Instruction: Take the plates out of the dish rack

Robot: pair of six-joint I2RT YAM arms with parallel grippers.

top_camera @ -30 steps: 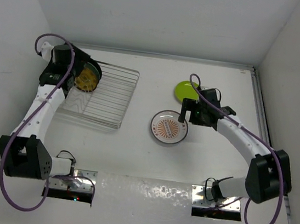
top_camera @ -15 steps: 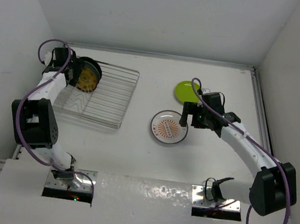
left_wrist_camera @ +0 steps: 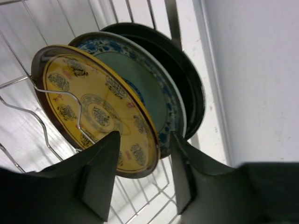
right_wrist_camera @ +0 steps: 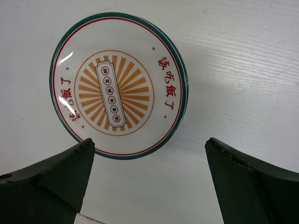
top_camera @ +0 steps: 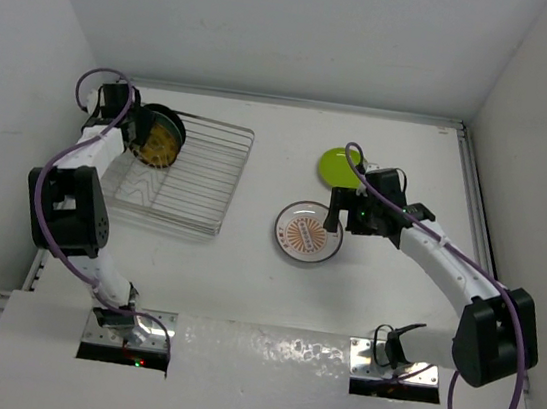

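Observation:
The silver wire dish rack (top_camera: pixel 197 169) lies at the left of the table. At its far-left end three plates stand on edge: a yellow-brown patterned one (left_wrist_camera: pixel 93 107) in front, a blue-rimmed one (left_wrist_camera: pixel 140 79) behind it, then a black one (left_wrist_camera: pixel 182 79). My left gripper (left_wrist_camera: pixel 145 172) is half-closed and straddles the yellow plate's lower rim, with a small gap still showing on one side. A white plate with an orange centre (right_wrist_camera: pixel 117 86) lies flat on the table. My right gripper (right_wrist_camera: pixel 149 172) hangs wide open just beside its edge, holding nothing. A lime green plate (top_camera: pixel 336 164) lies further back.
White walls close in the table on the left, back and right. The left gripper (top_camera: pixel 139 136) works close to the left wall. The rack's tines (left_wrist_camera: pixel 60 98) cross in front of the yellow plate. The right gripper (top_camera: pixel 335 216) sits between the two flat plates.
The left arm has moved down and its jaws have narrowed round the yellow plate's rim. The right arm has barely shifted and stays open.

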